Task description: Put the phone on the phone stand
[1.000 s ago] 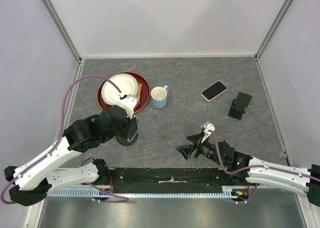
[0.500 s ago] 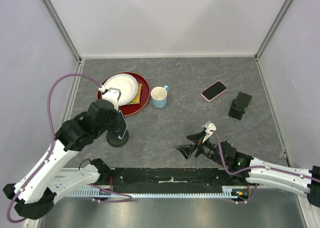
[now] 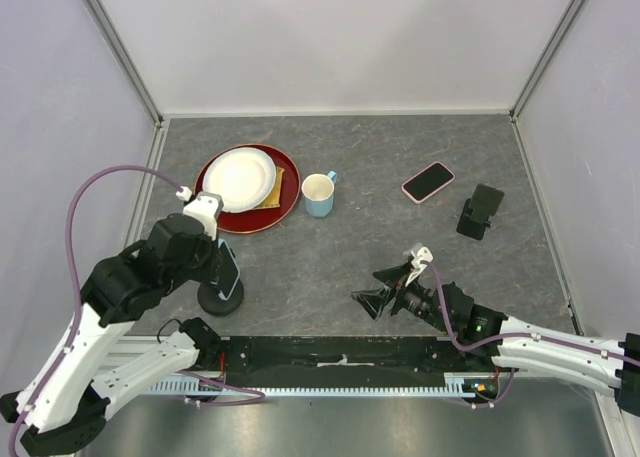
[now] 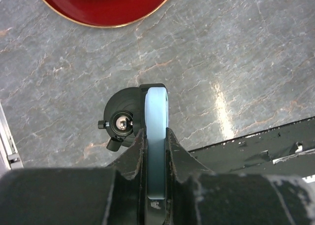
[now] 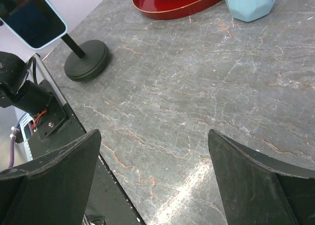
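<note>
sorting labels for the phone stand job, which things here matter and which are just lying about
In the job: pale blue phone, round-based stand, left gripper shut on the phone.

Lying about: pink phone, black stand near it, blue mug, white plate, red tray; right gripper open, holding nothing.

Veined grey stone-look table [image 3: 380, 167], slight sheen; tray [image 4: 113, 11] glossy red; stand base [image 5: 87, 60] matt black; phone [image 4: 156, 114] smooth pale-blue edge, glossy dark screen.
</note>
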`<state>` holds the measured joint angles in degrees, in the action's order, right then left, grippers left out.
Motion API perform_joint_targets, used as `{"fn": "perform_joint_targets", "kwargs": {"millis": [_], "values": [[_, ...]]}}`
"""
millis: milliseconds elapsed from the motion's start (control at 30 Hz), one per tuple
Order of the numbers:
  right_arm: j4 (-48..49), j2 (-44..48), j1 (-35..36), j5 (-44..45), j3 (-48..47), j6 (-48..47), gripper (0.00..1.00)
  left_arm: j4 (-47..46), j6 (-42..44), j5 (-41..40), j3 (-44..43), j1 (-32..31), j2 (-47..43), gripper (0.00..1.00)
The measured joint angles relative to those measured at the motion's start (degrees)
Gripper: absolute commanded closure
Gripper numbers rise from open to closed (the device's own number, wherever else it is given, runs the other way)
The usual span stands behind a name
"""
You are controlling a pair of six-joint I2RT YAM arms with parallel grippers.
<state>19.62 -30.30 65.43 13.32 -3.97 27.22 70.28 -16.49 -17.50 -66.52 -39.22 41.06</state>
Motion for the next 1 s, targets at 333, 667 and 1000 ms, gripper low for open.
{"fn": "perform_joint_targets", "kwargs": {"millis": [333, 667, 1000], "values": [[1.8, -3.2, 0.0, -1.1, 0.0, 0.2, 0.04, 7.5, -2.9, -0.1, -3.9, 0.0, -2.9, 0.98], [2.2, -0.8, 0.0, -1.9, 0.0, 0.9, 0.04, 4.4, -4.2, 3.6, 2.4, 0.0, -7.0, 0.98], [2.2, -0.7, 0.0, -1.9, 0.0, 1.1, 0.04, 1.4, -4.2, 7.5, 4.7, 0.0, -9.1, 0.92]]}}
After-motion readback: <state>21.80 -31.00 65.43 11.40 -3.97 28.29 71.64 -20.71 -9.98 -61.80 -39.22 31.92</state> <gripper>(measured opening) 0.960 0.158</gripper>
